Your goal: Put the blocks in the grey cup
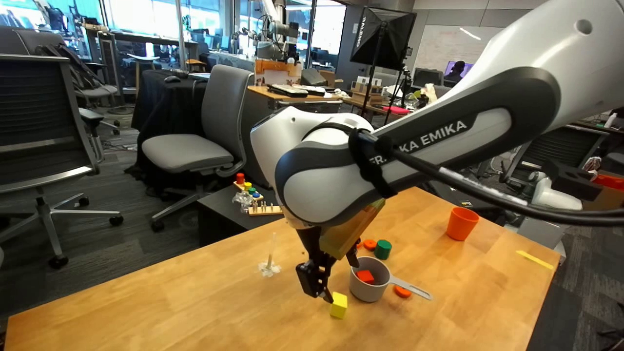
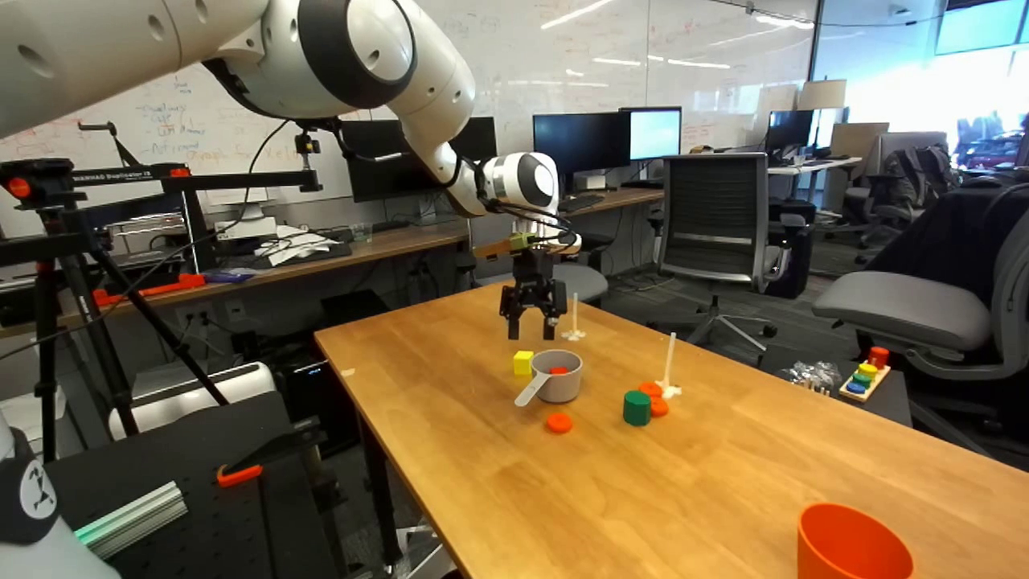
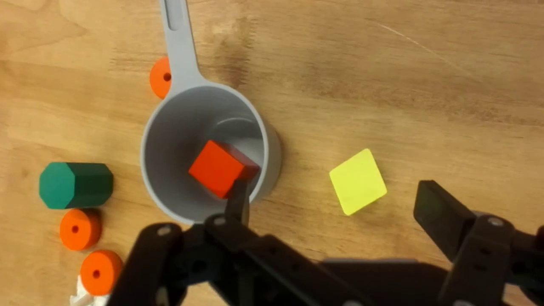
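The yellow block (image 3: 358, 182) sits on the table beside the grey cup (image 3: 273, 159); it also shows in both exterior views (image 1: 339, 306) (image 2: 523, 363). The red block (image 3: 216, 169) lies tilted inside the cup, which has a long handle and stands upright (image 1: 366, 292) (image 2: 563, 389). The green block (image 3: 76, 185) stands on the table on the far side of the cup from the yellow block (image 1: 383, 249) (image 2: 637, 408). My gripper (image 3: 333, 195) is open and empty above the table (image 1: 341, 281) (image 2: 530, 331). In the wrist view the yellow block shows between its fingers, and one fingertip overlaps the cup's rim.
Orange discs lie near the green block (image 3: 80, 229) and by the cup's handle (image 3: 160, 77) (image 2: 559, 423). Thin upright sticks (image 2: 670, 362) (image 2: 574, 314) stand on the table. An orange cup (image 1: 461, 224) (image 2: 852, 547) stands farther off. A wooden peg toy (image 2: 865, 378) sits on a black side table.
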Robot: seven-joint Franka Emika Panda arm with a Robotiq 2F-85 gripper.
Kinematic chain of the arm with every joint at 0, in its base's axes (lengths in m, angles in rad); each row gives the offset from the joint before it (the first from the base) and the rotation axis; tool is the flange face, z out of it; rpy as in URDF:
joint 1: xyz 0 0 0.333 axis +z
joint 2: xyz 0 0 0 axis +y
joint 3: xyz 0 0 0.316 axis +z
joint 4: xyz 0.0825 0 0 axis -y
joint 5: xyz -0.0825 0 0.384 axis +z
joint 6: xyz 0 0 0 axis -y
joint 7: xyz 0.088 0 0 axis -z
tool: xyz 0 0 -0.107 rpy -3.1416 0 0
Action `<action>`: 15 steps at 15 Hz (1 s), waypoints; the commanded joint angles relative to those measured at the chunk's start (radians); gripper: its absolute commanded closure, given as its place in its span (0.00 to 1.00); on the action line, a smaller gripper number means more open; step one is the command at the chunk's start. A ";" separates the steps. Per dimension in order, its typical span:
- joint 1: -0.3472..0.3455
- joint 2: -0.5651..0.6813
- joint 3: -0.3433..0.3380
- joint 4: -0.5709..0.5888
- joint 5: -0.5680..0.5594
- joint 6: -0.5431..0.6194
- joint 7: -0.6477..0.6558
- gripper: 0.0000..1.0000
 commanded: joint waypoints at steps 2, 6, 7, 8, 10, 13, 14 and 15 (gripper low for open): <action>-0.006 0.076 0.023 0.094 0.002 -0.040 -0.061 0.00; 0.003 0.120 0.024 0.146 -0.003 -0.064 -0.085 0.00; 0.004 0.128 0.025 0.156 -0.002 -0.066 -0.089 0.00; 0.004 0.136 0.025 0.165 -0.001 -0.068 -0.093 0.00; 0.002 0.154 0.026 0.183 0.003 -0.073 -0.100 0.00; 0.000 0.176 0.027 0.203 0.003 -0.079 -0.116 0.26; 0.000 0.174 0.024 0.195 0.006 -0.072 -0.121 0.34; -0.002 0.177 0.025 0.199 0.011 -0.074 -0.120 0.42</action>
